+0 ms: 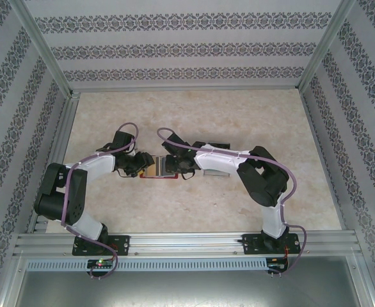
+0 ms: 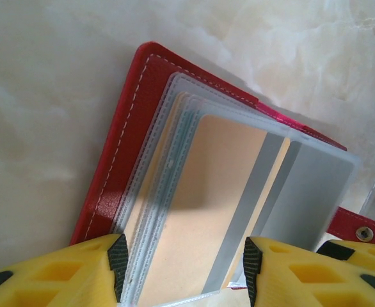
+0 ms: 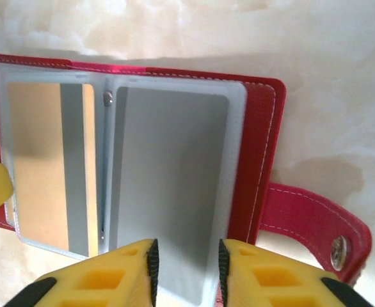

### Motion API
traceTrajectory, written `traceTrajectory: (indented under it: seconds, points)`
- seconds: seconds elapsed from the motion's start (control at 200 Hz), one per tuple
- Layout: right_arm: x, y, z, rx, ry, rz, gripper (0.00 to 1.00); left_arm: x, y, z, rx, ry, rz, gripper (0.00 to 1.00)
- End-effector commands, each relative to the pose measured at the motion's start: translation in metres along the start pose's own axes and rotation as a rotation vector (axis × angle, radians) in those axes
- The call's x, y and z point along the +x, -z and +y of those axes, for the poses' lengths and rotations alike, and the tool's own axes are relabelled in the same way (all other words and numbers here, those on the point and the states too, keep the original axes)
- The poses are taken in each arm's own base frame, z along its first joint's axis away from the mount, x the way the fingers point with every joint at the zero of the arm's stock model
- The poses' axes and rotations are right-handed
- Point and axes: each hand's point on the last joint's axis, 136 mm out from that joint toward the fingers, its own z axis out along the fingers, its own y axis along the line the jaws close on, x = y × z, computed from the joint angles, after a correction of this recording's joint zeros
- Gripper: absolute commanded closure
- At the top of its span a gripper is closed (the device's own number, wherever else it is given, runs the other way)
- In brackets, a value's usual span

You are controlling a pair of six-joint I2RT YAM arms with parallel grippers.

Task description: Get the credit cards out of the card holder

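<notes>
Card holder [image 1: 157, 169] lies open and flat on the table [image 1: 239, 109], between the two grippers. Left gripper [image 2: 184, 262]: jaws apart, straddling the clear pocket stack [image 2: 155, 160] that holds the beige-gold card [image 2: 207, 204]. Right gripper [image 3: 187, 262]: jaws apart over the grey pocket [image 3: 175, 166] on the closing tab [image 3: 309, 220] side. Contact with the pockets cannot be determined.

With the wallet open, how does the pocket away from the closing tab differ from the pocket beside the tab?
The far pocket holds a beige-gold card with a grey stripe; the tab-side pocket looks plain grey, no card I can make out. The left gripper hangs over the far pocket; the right gripper over the tab-side pocket's edge. Both are see-through sleeves in the open red wallet.
</notes>
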Motion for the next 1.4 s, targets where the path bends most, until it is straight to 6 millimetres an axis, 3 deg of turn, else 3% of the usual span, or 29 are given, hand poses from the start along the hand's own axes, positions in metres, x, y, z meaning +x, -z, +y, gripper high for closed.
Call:
traceTrajectory:
  seconds: [0.0,0.25,0.515,1.114,1.394]
  points:
    - [-0.003,0.013,-0.004,0.064,0.03,-0.033,0.64,0.008,-0.003,0.009,-0.005,0.039,0.019,0.46]
    - [-0.009,0.016,-0.003,0.095,0.054,-0.053,0.61,0.01,-0.001,0.01,-0.006,0.041,0.014,0.46]
    - [-0.006,0.003,0.009,0.059,0.069,-0.027,0.63,0.011,0.0,0.01,-0.002,0.038,0.019,0.46]
    - [0.004,-0.016,-0.001,0.087,0.058,0.016,0.63,0.011,-0.001,0.008,0.005,0.033,0.026,0.45]
    - [0.001,-0.014,0.021,-0.023,0.039,0.02,0.64,0.012,-0.004,0.007,0.015,0.035,0.036,0.45]
